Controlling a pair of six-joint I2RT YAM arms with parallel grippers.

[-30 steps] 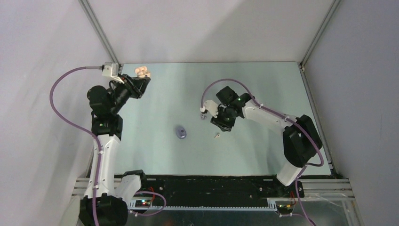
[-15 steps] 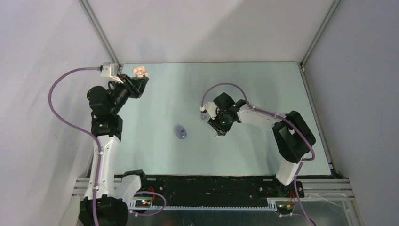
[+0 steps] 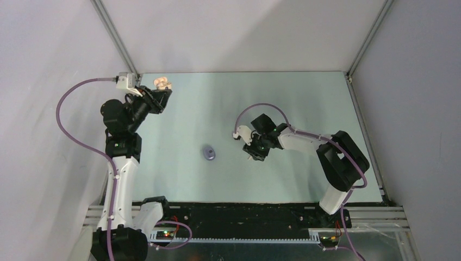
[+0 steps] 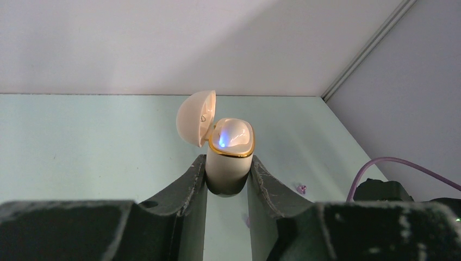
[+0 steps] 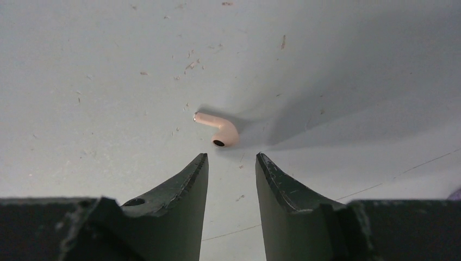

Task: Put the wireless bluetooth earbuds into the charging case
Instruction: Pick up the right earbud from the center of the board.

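My left gripper (image 4: 227,165) is shut on the cream-white charging case (image 4: 228,155) and holds it upright at the table's back left, also in the top view (image 3: 162,82). Its lid (image 4: 195,125) is flipped open and a blue light glows inside. My right gripper (image 5: 231,157) is open, low over the table, with a cream-white earbud (image 5: 220,131) lying just beyond its fingertips. In the top view the right gripper (image 3: 253,155) sits mid-table. A tiny purple earbud (image 4: 300,188) lies on the table. The other earbuds are not in view.
A closed purple pebble-like case (image 3: 208,153) lies on the table left of the right gripper. The right arm's purple cable (image 4: 391,163) shows at the right of the left wrist view. Grey walls with metal rails (image 3: 117,41) enclose the table.
My right gripper has moved down and towards the near side, onto the spot of the cream earbud. My left gripper has stayed almost still with the case.
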